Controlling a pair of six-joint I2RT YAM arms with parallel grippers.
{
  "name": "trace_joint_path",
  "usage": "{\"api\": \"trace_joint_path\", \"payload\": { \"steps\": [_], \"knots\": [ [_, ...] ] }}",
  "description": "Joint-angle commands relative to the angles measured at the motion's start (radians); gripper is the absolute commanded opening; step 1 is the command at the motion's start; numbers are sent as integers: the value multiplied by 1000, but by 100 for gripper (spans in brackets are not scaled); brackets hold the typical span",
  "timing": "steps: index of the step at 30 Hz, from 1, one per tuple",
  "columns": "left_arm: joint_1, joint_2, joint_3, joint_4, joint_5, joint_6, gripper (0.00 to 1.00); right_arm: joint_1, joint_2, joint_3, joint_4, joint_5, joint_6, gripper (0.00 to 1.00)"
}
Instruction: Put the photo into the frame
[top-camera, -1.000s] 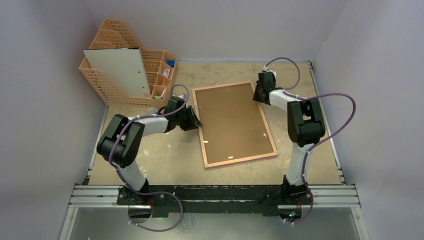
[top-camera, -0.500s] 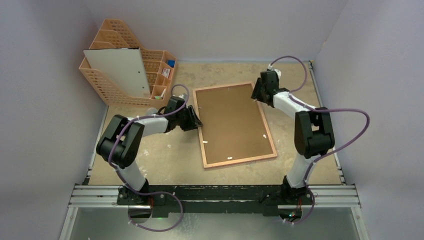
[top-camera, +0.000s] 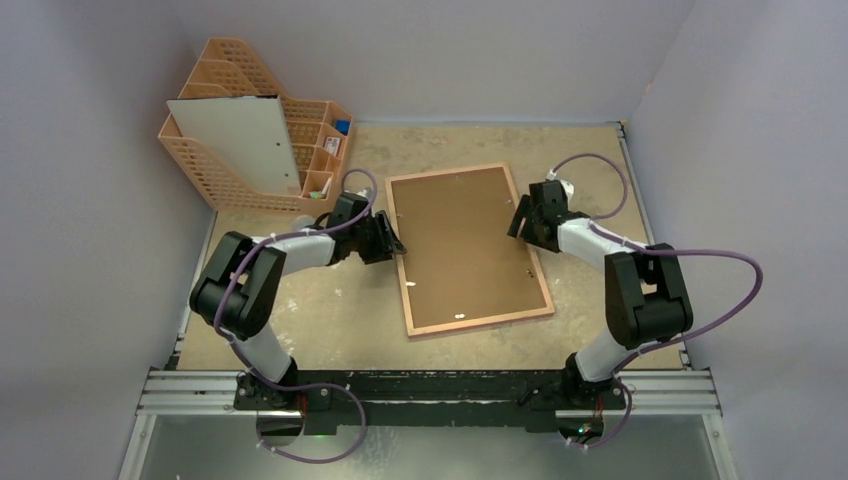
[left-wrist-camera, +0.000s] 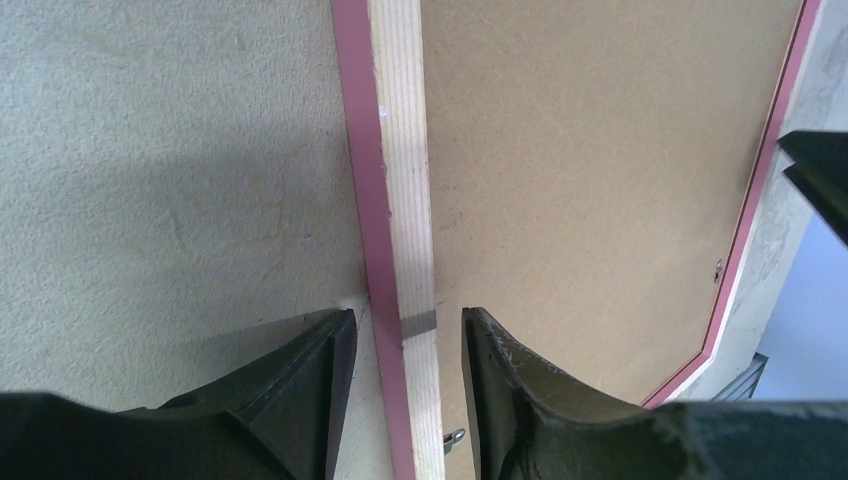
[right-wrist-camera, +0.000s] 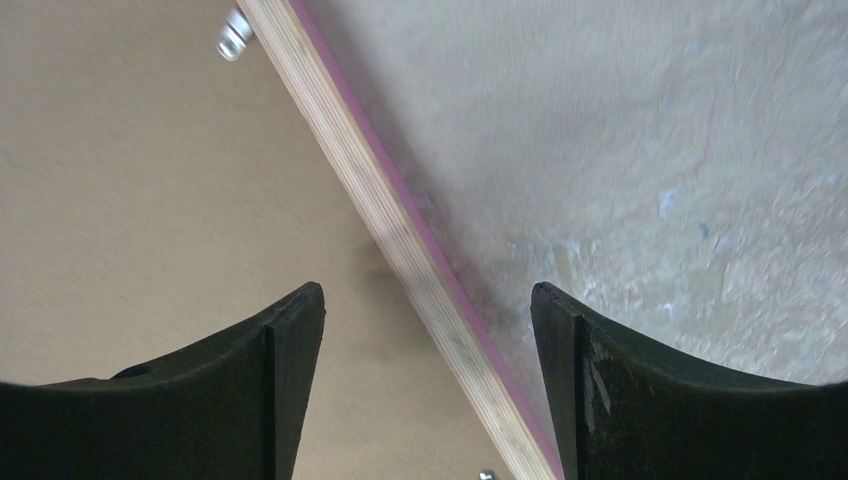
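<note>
Frame: the large thin-railed rectangular picture frame (top-camera: 480, 320) lies back-up in the middle of the beige desk (top-camera: 330, 310), slightly skewed. Its long rails run from the far edge toward the near edge.
Backing: a brown fibreboard backing panel (top-camera: 460, 250) fills the frame's opening and lies flat inside it.
Photo: no printed side shows in any view. A large white rectangular sheet (top-camera: 235, 140) leans on the orange mesh file rack (top-camera: 225, 75) in the far left corner. It may be the print's blank back, but that cannot be told.
Left gripper: the left gripper (left-wrist-camera: 407, 315) sits at the frame's left rail (left-wrist-camera: 400, 150) where it was a second ago. Its jaws are parted, one on each side of the rail, with a thin gap either way and nothing clamped. A small grey metal tab (left-wrist-camera: 420, 322) sits at the rail's inner edge, on the backing.
Right gripper: the right gripper (right-wrist-camera: 426, 295) has its jaws spread wide over the right rail (right-wrist-camera: 340, 130) and holds nothing.
Just changed: the right arm has come back from the frame's far right corner to the middle of the right rail, nearer the desk's near edge. The frame itself has not shifted.
Meaning: the two grippers now face each other across the frame. Judging by this, the board's retaining tabs or the board itself come next, since the opening is covered and no print can go in yet.
</note>
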Motion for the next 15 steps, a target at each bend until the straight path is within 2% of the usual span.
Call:
{"api": "trace_joint_path", "payload": {
  "steps": [1, 15],
  "knots": [
    [1, 38, -2, -66, 20, 18, 46, -5, -61, -64, 19, -86, 45, 77],
    [1, 113, 149, -70, 71, 9, 46, 5, -105, -143, 132, -337, 42, 64]
  ]
}}
